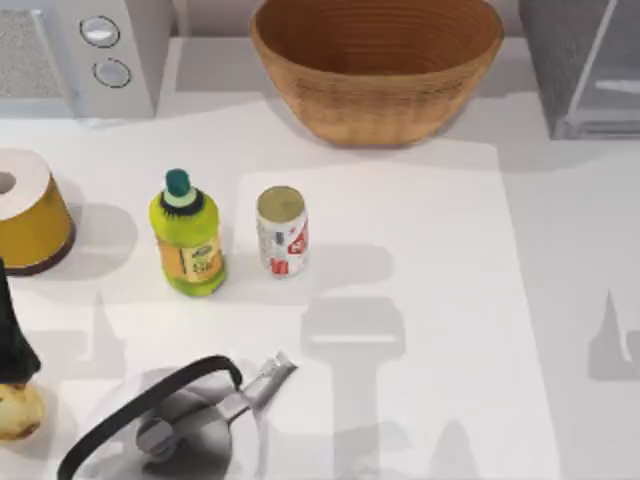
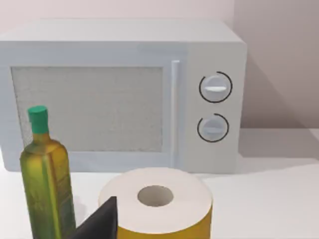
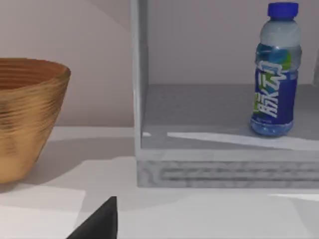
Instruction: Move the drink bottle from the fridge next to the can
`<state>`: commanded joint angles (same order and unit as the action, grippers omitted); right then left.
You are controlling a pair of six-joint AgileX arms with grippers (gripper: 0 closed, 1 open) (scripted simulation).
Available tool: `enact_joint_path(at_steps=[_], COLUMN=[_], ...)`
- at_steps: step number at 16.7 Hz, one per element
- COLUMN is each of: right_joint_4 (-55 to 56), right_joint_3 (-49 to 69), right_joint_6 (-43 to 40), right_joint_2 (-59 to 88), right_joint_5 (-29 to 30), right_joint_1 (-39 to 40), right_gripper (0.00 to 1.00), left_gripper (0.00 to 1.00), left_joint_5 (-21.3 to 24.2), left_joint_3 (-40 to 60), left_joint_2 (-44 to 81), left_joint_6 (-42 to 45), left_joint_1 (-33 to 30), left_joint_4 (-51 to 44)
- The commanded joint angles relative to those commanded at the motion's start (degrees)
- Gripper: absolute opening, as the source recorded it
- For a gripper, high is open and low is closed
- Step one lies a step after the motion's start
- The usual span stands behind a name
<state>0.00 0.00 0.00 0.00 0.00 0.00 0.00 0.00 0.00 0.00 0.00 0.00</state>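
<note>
Kettle (image 1: 165, 425) lowest on white table (image 1: 450, 300), pale wall behind; grippers' finger state cannot tell.
Dark finger tip (image 3: 97, 221) low in right wrist view, well short of fridge (image 3: 224, 164); drink bottle (image 3: 274, 74) upright on fridge floor, far beyond that tip, past the raised front lip. Woven basket (image 1: 375, 70) beside fridge. Can (image 1: 281, 230) mid-table, just beside yellow-green bottle (image 1: 186, 235). Left finger tip (image 2: 99, 221) close against yellow roll (image 2: 159, 204), microwave (image 2: 119, 94) behind, olive oil bottle (image 2: 45, 174) alongside. Potato-like lump (image 1: 18, 410) at left edge.
</note>
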Motion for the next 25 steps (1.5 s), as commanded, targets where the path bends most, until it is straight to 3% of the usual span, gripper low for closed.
enact_joint_path(at_steps=[5,9,21,25], right_joint_4=[2.6,11.4,49.6,59.7], right_joint_3=[2.4,10.2,44.6,53.7], right_joint_6=[0.0,-0.1,-0.6,-0.7], right_joint_2=[3.6,16.8,94.6,114.5], right_joint_5=[-0.6,-2.5,-10.9,-13.1], right_joint_1=[-0.7,-2.9,-12.4,-15.0], right_gripper=[1.0,1.0,1.0,1.0], left_gripper=[1.0,1.0,1.0,1.0], left_joint_5=[0.0,0.0,0.0,0.0], left_joint_3=[0.0,0.0,0.0,0.0], left_joint_2=[0.0,0.0,0.0,0.0], left_joint_6=[0.0,0.0,0.0,0.0], left_joint_1=[0.0,0.0,0.0,0.0], left_joint_4=[0.0,0.0,0.0,0.0])
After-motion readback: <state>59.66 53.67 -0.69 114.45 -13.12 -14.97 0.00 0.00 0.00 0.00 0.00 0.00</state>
